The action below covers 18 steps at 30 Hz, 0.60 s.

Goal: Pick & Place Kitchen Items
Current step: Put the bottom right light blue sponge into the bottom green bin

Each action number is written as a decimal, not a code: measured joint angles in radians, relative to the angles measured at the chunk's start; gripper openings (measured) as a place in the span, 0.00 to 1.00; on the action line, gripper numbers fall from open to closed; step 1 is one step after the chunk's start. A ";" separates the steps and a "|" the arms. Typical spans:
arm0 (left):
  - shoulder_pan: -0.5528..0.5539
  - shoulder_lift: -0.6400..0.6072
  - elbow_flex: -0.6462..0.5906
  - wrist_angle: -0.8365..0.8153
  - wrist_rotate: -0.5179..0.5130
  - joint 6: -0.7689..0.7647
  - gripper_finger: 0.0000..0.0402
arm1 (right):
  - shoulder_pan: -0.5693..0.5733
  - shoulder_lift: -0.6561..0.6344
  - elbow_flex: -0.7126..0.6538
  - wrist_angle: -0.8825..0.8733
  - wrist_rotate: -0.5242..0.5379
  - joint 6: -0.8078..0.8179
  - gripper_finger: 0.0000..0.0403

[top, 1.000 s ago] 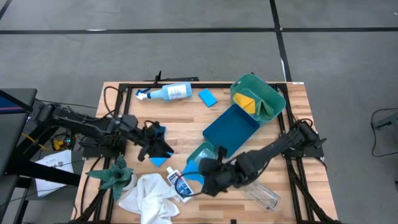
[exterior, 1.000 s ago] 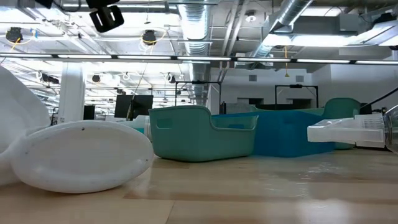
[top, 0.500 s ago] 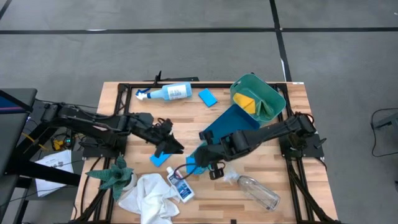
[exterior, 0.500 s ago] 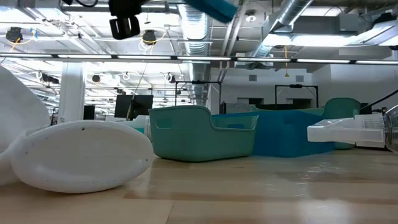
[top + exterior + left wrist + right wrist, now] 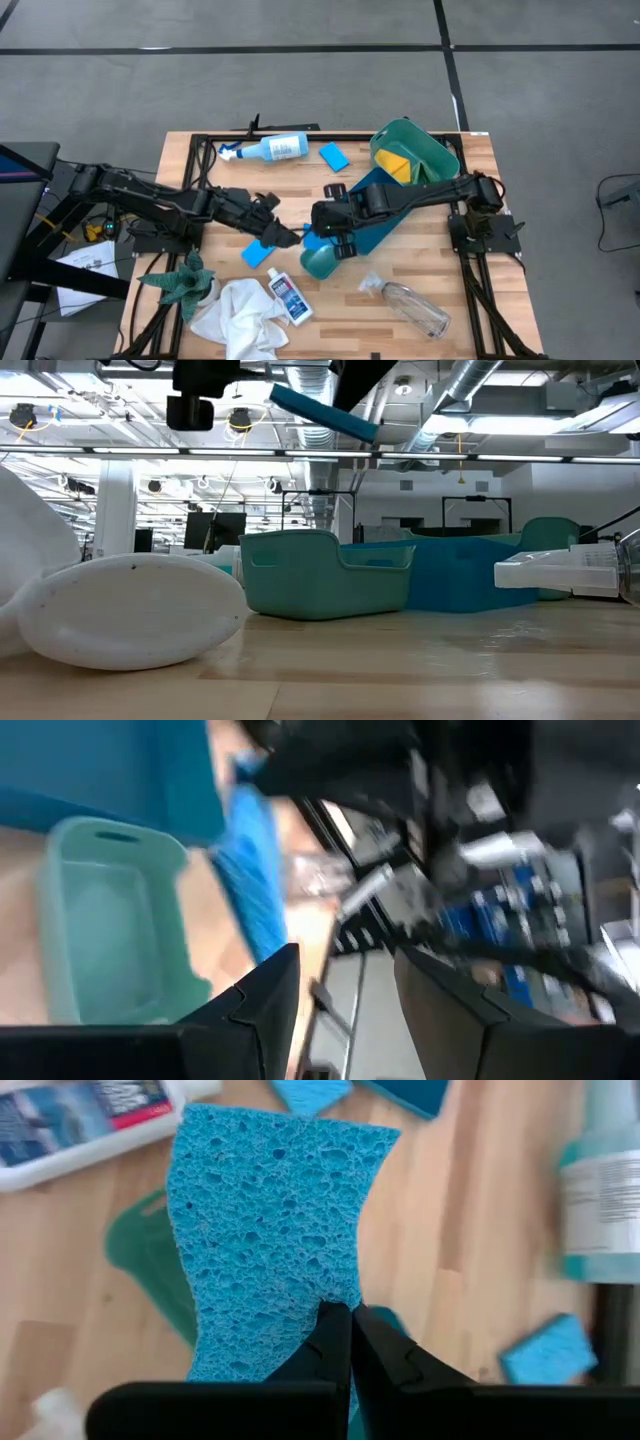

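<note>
Above the teal bin (image 5: 318, 262), right end effector (image 5: 322, 222) (sponge (image 5: 270, 1240) pinched)

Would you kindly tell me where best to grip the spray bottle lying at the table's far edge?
Probably from straight above, fingers across the light blue body of the spray bottle. It lies on its side along the far edge, blue trigger end toward the left arm's side, so the even-width body is broadest and the trigger end awkward.
</note>
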 joint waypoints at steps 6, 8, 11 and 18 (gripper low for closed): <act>-0.006 0.020 0.001 -0.010 -0.092 -0.052 0.41 | 0.018 0.000 0.000 0.007 -0.043 -0.011 0.00; -0.009 0.041 0.000 -0.012 -0.092 -0.082 0.41 | 0.024 0.000 0.000 0.020 -0.043 -0.024 0.00; -0.022 0.079 0.000 -0.005 -0.082 -0.106 0.41 | 0.023 0.000 0.000 0.032 -0.042 -0.040 0.00; -0.057 0.133 0.000 0.067 -0.079 -0.106 0.41 | 0.010 0.001 0.000 0.071 -0.042 -0.043 0.00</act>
